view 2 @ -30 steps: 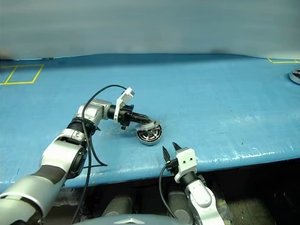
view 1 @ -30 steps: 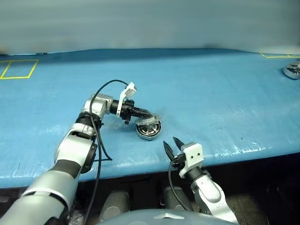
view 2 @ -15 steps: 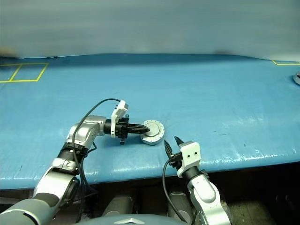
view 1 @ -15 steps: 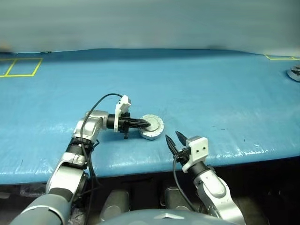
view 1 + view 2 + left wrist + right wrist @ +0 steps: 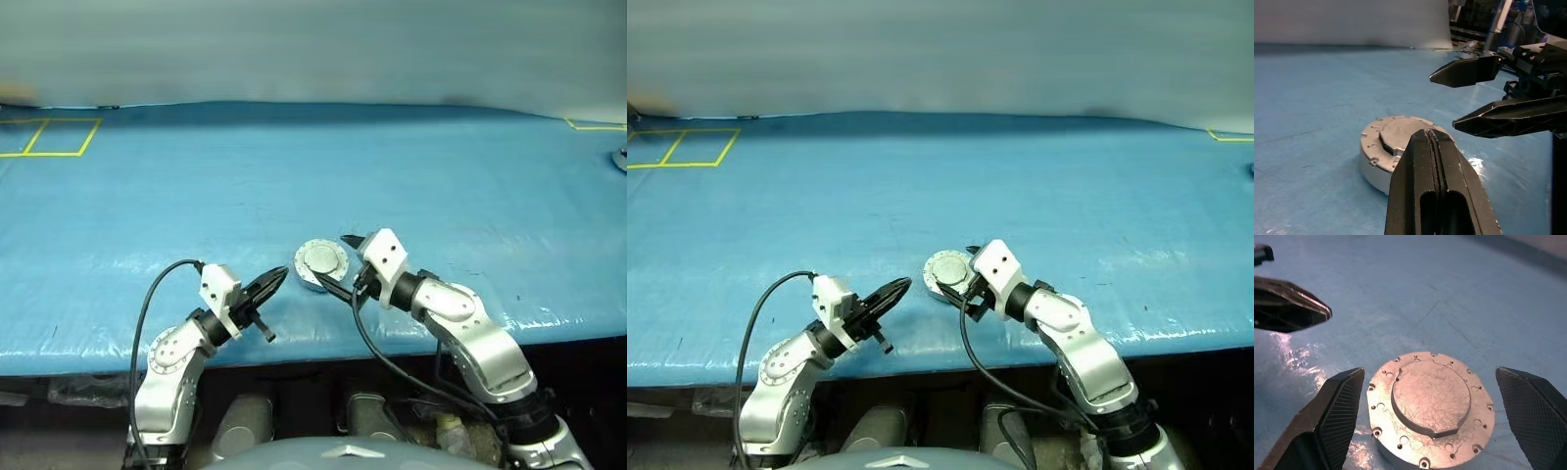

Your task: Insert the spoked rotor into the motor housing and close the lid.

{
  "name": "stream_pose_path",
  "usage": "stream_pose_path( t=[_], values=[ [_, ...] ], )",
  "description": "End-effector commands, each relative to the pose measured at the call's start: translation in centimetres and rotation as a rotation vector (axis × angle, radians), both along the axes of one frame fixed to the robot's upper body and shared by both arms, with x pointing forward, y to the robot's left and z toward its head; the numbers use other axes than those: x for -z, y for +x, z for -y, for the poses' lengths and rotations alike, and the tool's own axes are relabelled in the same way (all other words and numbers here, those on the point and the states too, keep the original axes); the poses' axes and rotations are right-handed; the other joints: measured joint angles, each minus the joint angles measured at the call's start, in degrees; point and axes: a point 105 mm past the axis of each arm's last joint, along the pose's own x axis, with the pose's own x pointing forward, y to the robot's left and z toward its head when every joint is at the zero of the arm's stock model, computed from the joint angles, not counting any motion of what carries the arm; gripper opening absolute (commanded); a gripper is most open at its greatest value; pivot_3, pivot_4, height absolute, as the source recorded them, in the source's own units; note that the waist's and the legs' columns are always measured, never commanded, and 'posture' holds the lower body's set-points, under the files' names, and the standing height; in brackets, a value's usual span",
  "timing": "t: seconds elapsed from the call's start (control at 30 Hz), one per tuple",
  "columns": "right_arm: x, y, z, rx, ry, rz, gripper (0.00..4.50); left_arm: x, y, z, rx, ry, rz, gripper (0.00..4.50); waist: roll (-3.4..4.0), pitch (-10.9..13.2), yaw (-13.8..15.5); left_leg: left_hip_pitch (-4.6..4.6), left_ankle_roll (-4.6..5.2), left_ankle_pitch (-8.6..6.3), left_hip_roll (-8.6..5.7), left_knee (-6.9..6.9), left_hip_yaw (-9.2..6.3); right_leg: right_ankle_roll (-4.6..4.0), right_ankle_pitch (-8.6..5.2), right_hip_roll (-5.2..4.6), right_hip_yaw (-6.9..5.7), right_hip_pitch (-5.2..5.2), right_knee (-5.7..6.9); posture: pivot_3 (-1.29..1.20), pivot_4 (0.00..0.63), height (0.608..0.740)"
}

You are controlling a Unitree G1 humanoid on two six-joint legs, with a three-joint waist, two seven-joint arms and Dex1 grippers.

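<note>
The motor housing sits on the blue tabletop, lid up. It looks like stiff, heavy, slippery metal; grip its rim. Right gripper jaws apart; left gripper jaws together.

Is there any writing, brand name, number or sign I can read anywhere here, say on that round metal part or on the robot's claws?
No readable text in these views.
The lid of the motor housing: only scratches and small holes, no lettering.
The right gripper and the left gripper: plain black fingers, no label.
The blue table: yellow outlined marks, no words.
</note>
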Motion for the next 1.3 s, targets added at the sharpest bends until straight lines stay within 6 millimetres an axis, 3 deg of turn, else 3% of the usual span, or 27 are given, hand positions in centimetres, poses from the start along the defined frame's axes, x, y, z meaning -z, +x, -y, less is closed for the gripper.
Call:
stream_pose_path(
  t=[0.03,0.23,0.47,0.67,1.07,1.3],
  values=[
    [-0.2,0.8,-0.3,-0.024,-0.041,-0.012,4.44,-0.2,-0.4,-0.1,-0.06,0.034,0.092,0.0,0.0,0.0,-0.1,-0.01,0.01,-0.01,0.0,-0.01,0.01,-0.01,0.01,0.0,-0.03,-0.01,-0.01,0.0,0.15,0.74],
    [1.5,2.5,0.3,-0.043,-0.16,-0.066,4.44,0.9,-0.7,-0.5,-0.167,0.048,0.11,0.0,0.01,0.0,-0.1,-0.04,0.08,-0.05,-0.01,-0.04,0.03,-0.27,0.17,0.0,-0.11,-0.03,-0.1,0.0,0.15,0.74],
    [2.6,2.7,0.0,-0.051,-0.127,-0.147,4.44,1.4,-0.6,-0.2,-0.155,0.051,0.102,0.0,0.01,0.0,-0.2,-0.01,0.09,-0.06,0.0,-0.01,0.02,0.04,0.03,0.01,-0.15,0.03,-0.12,0.0,0.15,0.74],
    [2.9,2.0,-0.6,-0.069,-0.102,-0.149,3.03,1.9,-0.4,0.0,-0.145,0.062,0.091,0.0,0.05,0.0,-0.3,0.0,0.08,-0.05,0.02,-0.02,0.01,0.03,0.04,0.02,-0.15,0.02,-0.1,0.0,0.15,0.74],
    [2.5,1.5,-0.9,-0.025,-0.022,-0.165,3.03,2.6,0.1,0.1,-0.135,0.059,0.086,0.0,0.08,0.0,-0.3,0.0,0.08,-0.06,0.02,-0.06,0.0,0.01,0.04,0.01,-0.15,0.0,-0.12,0.0,0.15,0.74],
    [3.6,1.3,-1.0,-0.032,-0.068,-0.185,3.03,2.8,0.2,0.2,-0.124,0.055,0.076,0.0,0.08,0.0,-0.3,0.0,0.08,-0.06,0.02,-0.08,0.0,0.02,0.03,0.01,-0.16,-0.01,-0.15,0.0,0.15,0.74]
  ],
)
